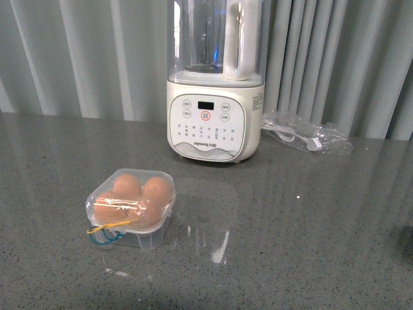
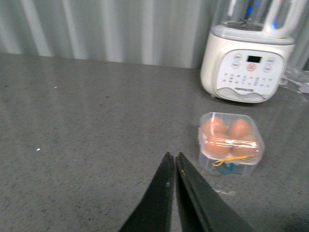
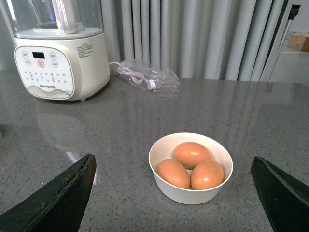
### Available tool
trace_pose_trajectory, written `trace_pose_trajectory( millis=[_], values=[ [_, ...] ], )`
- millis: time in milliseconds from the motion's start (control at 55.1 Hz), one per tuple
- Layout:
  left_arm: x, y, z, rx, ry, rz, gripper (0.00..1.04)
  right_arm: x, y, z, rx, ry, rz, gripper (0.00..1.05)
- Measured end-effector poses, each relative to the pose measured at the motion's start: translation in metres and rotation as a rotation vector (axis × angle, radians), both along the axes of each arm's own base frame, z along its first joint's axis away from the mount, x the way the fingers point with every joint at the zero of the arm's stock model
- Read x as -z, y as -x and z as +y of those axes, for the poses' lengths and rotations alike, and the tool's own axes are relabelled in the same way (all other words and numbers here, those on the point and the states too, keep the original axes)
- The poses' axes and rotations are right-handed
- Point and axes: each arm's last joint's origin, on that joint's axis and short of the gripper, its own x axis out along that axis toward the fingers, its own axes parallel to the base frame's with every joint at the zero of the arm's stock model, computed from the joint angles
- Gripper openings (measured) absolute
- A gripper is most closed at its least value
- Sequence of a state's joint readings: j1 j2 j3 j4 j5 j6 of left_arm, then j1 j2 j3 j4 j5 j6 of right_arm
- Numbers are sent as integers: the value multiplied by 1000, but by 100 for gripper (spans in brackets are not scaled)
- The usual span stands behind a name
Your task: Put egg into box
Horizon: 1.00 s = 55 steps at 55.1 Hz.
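Right wrist view: right gripper (image 3: 174,193) hangs spread wide, empty, over a white bowl (image 3: 161,180) holding three eggs (image 3: 191,154). Left gripper (image 2: 173,157) is pressed closed, empty; the lidded box (image 2: 231,143) sits just beyond it, egg-filled.

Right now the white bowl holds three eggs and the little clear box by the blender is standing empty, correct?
Not quite. The white bowl does hold three eggs, but the clear box is not empty: the front view shows eggs inside it under its closed lid, and the left wrist view agrees.

Cream blender (image 1: 215,97) upright by curtain (image 1: 77,58); bagged cable (image 1: 303,137) beside it; white bowl (image 3: 166,186) on grey counter (image 1: 310,226).
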<state>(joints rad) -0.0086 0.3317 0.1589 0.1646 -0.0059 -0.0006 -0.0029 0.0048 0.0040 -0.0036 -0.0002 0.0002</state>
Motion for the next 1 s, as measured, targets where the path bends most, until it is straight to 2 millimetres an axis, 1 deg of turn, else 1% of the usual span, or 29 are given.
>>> trace_pose_trajectory(
  millis=[145, 545, 636, 999],
  values=[
    [11, 3, 1, -5, 1, -1, 4, 0, 0, 0, -1, 0, 0, 97],
    [26, 10, 1, -4, 1, -10, 4, 0, 0, 0, 0, 0, 0, 97],
    [33, 18, 1, -4, 1, 22, 4, 0, 0, 0, 0, 0, 0, 97],
    [33, 23, 1, -2, 1, -31, 4, 0, 0, 0, 0, 0, 0, 97]
  ],
)
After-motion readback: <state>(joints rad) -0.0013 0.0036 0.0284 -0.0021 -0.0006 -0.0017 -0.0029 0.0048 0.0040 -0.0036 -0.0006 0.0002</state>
